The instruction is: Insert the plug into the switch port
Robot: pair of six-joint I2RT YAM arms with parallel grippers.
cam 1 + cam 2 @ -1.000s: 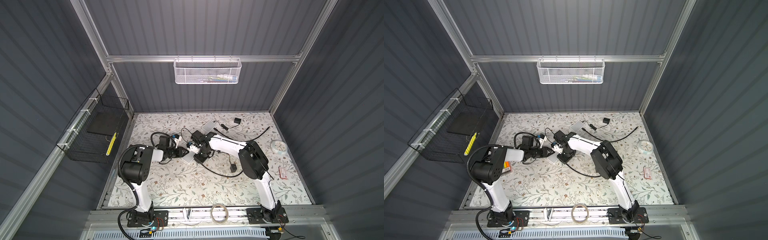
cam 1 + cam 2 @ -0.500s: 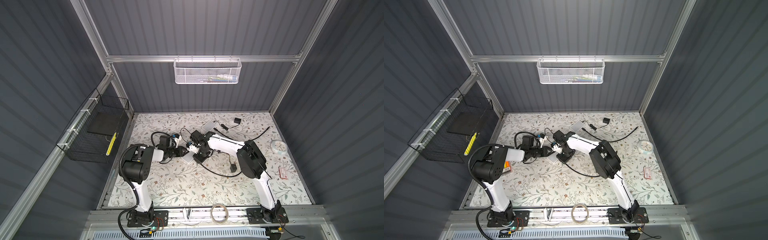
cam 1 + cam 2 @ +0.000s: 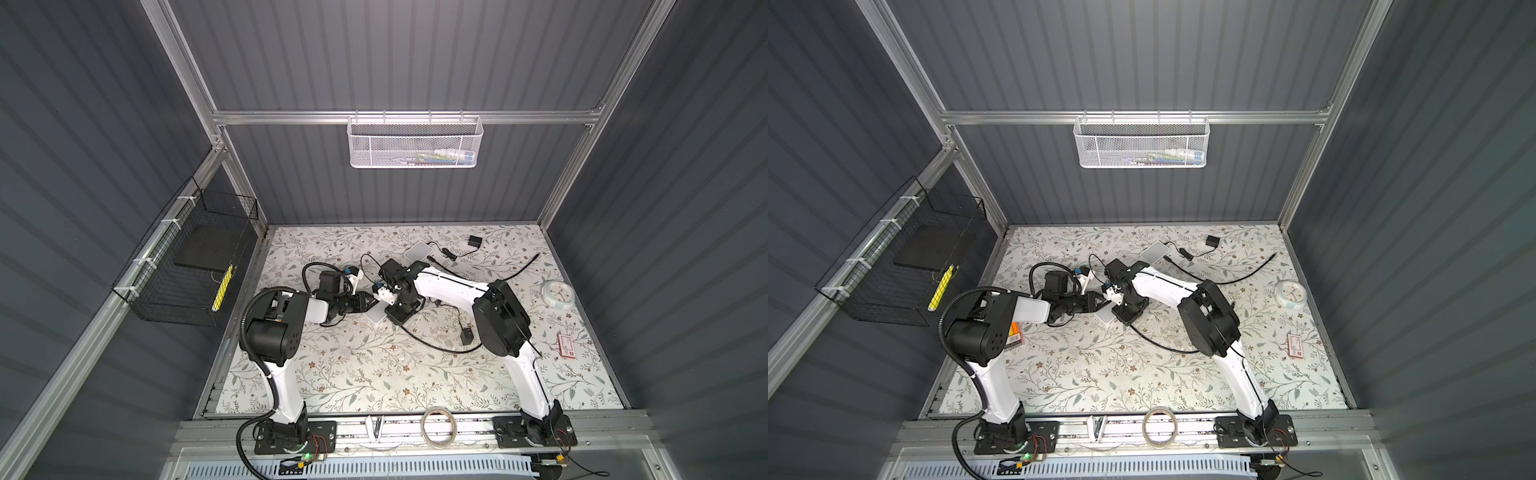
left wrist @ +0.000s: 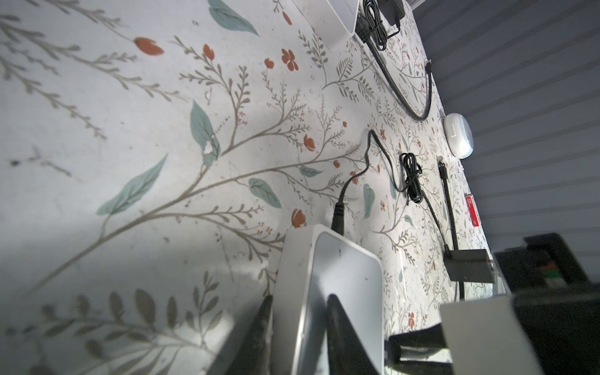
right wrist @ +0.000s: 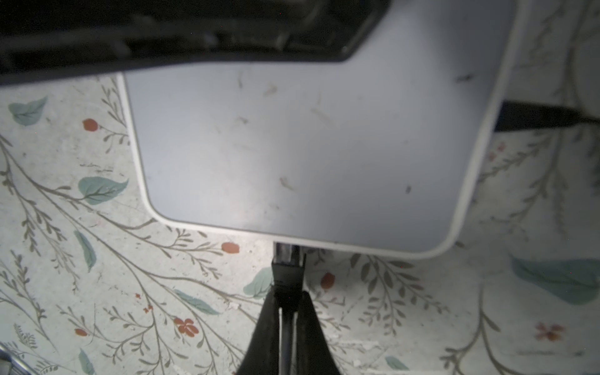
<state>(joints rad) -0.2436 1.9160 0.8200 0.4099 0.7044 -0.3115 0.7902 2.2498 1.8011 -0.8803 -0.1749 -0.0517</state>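
A white square switch (image 5: 308, 146) lies on the flowered mat mid-table, seen in both top views (image 3: 374, 319) (image 3: 1105, 318). My left gripper (image 4: 300, 302) is shut on one edge of the switch (image 4: 324, 276), one finger above it and one below. A black power lead (image 4: 337, 214) is plugged into its far side. My right gripper (image 5: 287, 298) is shut on the black cable just behind the plug (image 5: 287, 269). The plug's clear tip meets the switch's near edge; the port itself is hidden. In a top view the grippers (image 3: 368, 300) (image 3: 397, 318) meet over the switch.
A second white box (image 3: 417, 251) and a black adapter (image 3: 473, 240) lie at the back. Another adapter (image 3: 466, 336) sits right of the grippers, with a loose black cable (image 3: 519, 266) further back. A clock (image 3: 558, 294) and red card (image 3: 567, 345) are far right, tape roll (image 3: 436, 424) in front.
My right gripper has shifted slightly left toward the switch with the plug. The left gripper keeps its hold and has barely moved.
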